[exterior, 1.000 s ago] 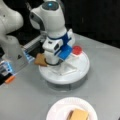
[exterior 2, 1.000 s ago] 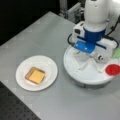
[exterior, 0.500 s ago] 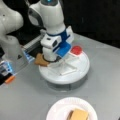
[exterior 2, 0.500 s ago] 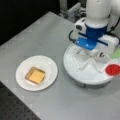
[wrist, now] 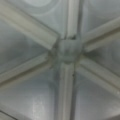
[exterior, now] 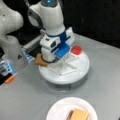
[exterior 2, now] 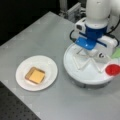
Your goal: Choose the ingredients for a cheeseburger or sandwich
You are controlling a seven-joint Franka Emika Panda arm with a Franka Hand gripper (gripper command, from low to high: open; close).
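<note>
The white-and-blue robot gripper [exterior 2: 90, 52] hangs low over the centre of the white round divided tray [exterior 2: 75, 65]; whether its jaws are parted or closed cannot be told. The wrist view shows only the tray's hub of white dividers [wrist: 65, 51]. A red disc [exterior 2: 113, 69] lies on the tray's right edge in a front view. At lower left, a white paper plate [exterior 2: 47, 65] carries a tan bread square topped with a yellow cheese square [exterior 2: 35, 75].

Evenly lit from overhead, soft all over. Dark beyond the grey table [exterior 2: 62, 105]. Faint shadow under the white tray [exterior: 82, 72]. Blurred close-up of ribs [wrist: 65, 52] in wrist view.
</note>
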